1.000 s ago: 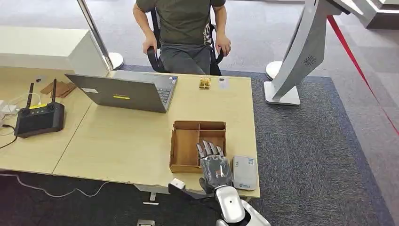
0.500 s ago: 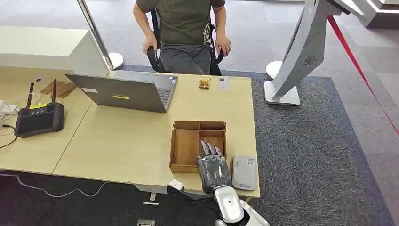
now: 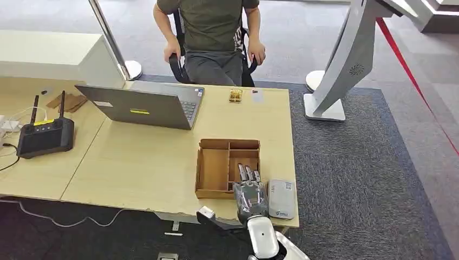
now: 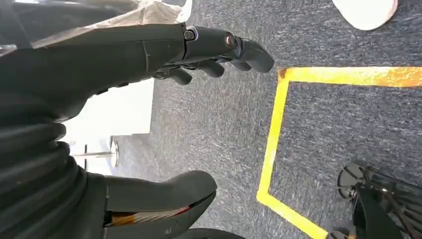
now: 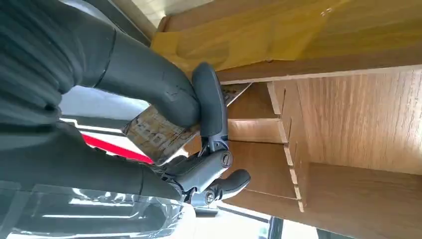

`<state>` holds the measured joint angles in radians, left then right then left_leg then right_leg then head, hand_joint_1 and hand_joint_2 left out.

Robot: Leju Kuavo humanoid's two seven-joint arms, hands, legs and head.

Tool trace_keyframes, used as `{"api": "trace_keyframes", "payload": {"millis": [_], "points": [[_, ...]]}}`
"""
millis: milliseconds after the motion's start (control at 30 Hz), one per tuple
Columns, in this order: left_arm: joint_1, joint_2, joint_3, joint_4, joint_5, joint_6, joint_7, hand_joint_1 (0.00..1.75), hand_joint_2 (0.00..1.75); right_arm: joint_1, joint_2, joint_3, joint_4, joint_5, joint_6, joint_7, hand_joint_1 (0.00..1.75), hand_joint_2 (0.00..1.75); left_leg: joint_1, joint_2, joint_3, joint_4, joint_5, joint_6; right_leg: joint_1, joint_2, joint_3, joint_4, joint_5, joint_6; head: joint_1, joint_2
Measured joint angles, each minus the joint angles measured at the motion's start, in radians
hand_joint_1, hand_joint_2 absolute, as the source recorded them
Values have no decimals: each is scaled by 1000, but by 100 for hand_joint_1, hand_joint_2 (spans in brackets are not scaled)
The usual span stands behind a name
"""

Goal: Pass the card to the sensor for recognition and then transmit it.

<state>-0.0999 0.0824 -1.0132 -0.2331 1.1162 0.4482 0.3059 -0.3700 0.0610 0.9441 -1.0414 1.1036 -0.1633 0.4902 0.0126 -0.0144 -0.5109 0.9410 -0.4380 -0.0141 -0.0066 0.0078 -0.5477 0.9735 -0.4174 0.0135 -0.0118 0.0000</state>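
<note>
My right hand [image 3: 250,196] sits over the near right corner of the wooden tray [image 3: 212,169], at the bench [image 3: 135,168] front edge. Wrist view: thumb and a finger pinch the card [image 5: 164,134] between them, clear of the palm, above the tray's divided compartments. Card face worn, print unreadable. White sensor [image 3: 281,198] lies just beside the hand, on its right, flat on the bench. My left hand [image 4: 164,55] hangs over grey carpet with a yellow floor line [image 4: 278,139]; fingers loosely curled, holding nothing. Laptop [image 3: 142,105] and a black radio unit [image 3: 45,135] farther left. A person [image 3: 211,38] sits across the bench.
</note>
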Motion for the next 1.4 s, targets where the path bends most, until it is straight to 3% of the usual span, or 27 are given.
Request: {"api": "trace_keyframes", "payload": {"millis": [33,67,100,133,633,1400], "points": [[0,0,0,0,1,0,0,0,175,1,0,-1,0,0,0,-2,175,175,0,0,0,0,0,0,0,0,0,0,0,0,0,0],[0,0,0,0,3,0,0,0,175,1,0,-1,0,-3,-2,-6,162,175,0,0,0,0,0,0,0,0,0,0,0,0,0,0],[0,0,0,0,4,1,0,0,175,1,0,-2,0,-5,-3,-11,37,175,0,0,0,0,0,0,0,0,0,0,0,0,0,0],[0,0,0,0,6,1,0,0,175,2,0,-2,0,-8,-5,-15,0,175,0,0,0,0,0,0,0,0,0,0,0,0,0,0],[0,0,0,0,17,10,0,0,175,12,3,-2,-2,-36,-32,-62,0,175,0,0,0,0,0,0,0,0,0,0,0,0,0,0],[0,0,0,-1,20,12,-5,0,175,19,2,-5,-27,-54,-58,-65,0,175,0,0,0,0,0,0,0,0,0,0,0,0,0,0]]}}
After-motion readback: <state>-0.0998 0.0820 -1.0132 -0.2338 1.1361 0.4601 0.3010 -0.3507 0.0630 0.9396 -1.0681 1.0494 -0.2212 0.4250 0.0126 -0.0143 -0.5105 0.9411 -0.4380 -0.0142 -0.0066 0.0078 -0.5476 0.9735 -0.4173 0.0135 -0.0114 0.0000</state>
